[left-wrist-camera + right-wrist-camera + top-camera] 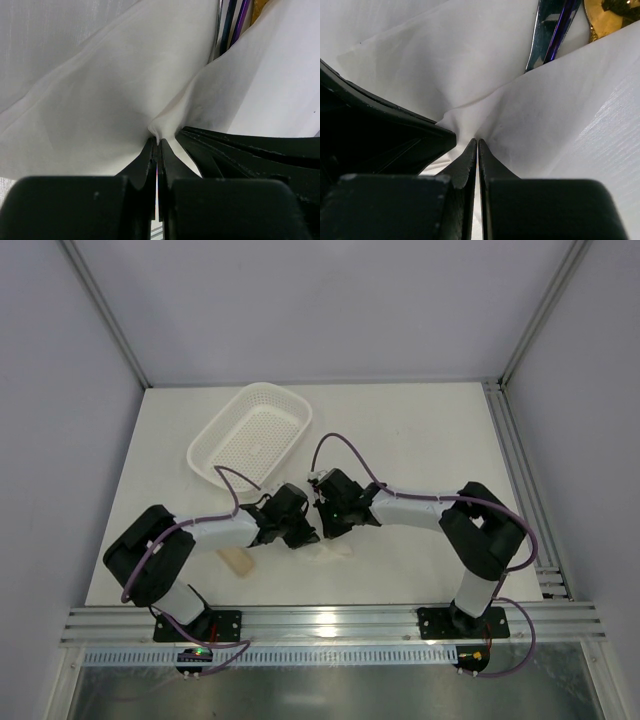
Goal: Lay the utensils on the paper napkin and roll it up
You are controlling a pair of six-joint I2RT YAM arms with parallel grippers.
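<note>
The white paper napkin point(115, 95) is folded over the utensils, and both grippers pinch its gathered edge side by side. My left gripper point(158, 142) is shut on a small peak of the paper. Right beside it, my right gripper point(477, 141) is shut on a crease of the napkin point(555, 115). Only the ends of the utensils stick out of the fold: a dark purplish fork point(551, 30), a gold spoon point(610, 17) and a grey-silver handle point(219, 27). From above, the two grippers point(312, 525) meet over the napkin point(336, 555) near the table's front edge.
A white perforated basket point(250, 435) stands at the back left. A flat beige slab point(238, 562) lies just left of the napkin, under the left arm. The metal rail point(330, 622) runs along the near edge.
</note>
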